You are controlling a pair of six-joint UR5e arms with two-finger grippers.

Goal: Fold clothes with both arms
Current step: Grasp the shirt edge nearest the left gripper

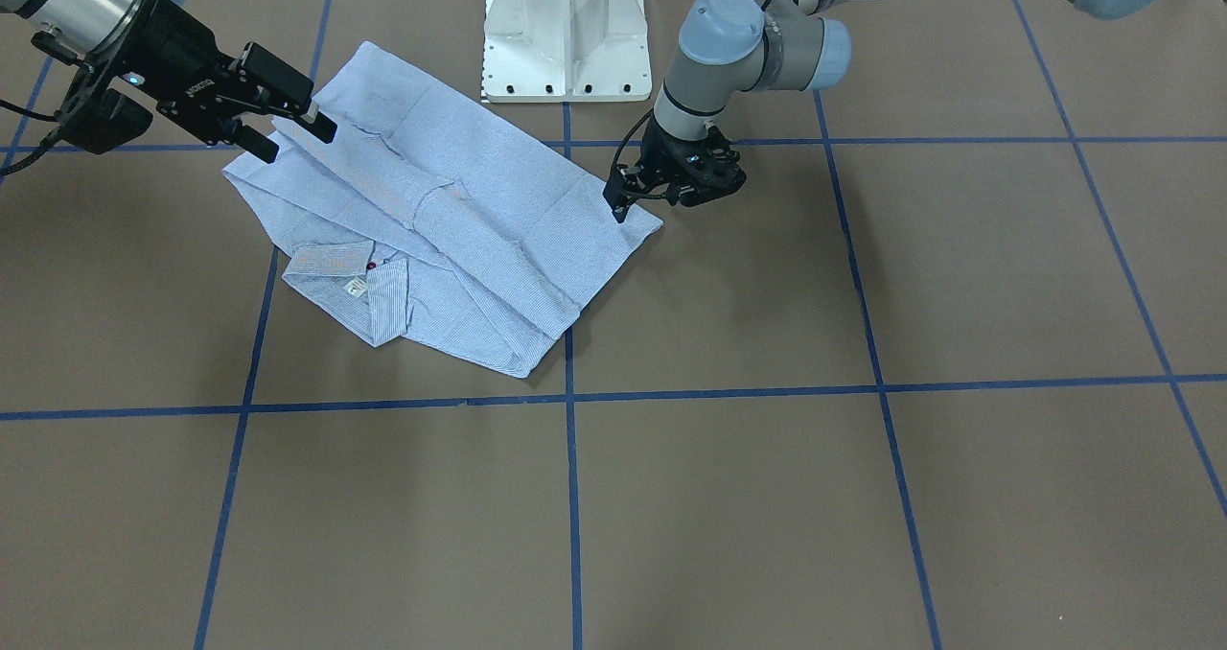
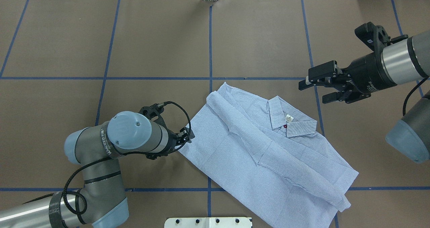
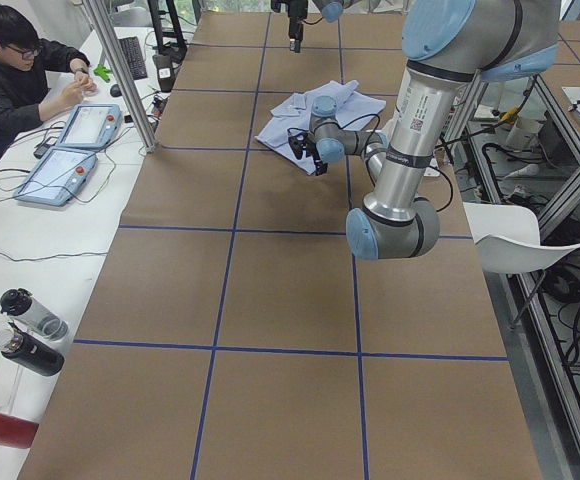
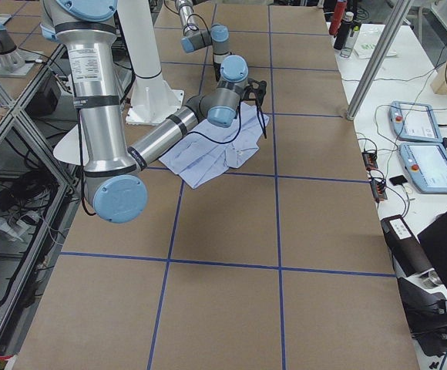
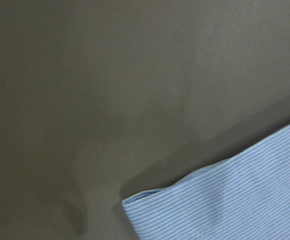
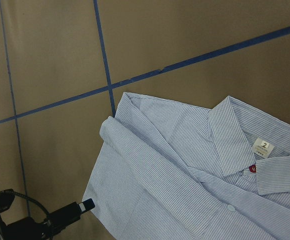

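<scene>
The left gripper (image 2: 186, 135) sits low at the folded edge of the striped shirt (image 2: 268, 154), fingers apart; the shirt lies flat mid-table; the right gripper (image 2: 310, 86) hovers beyond the collar (image 2: 289, 120), jaws apart

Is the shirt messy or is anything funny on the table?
A little. The shirt lies crooked, slanted across the blue tape lines, and one sleeve is folded over its front in a rumpled ridge. The collar lies open and flat. Nothing looks torn or spilled. The left pincer is at the shirt's edge; the right pincer hangs open nearby.
</scene>
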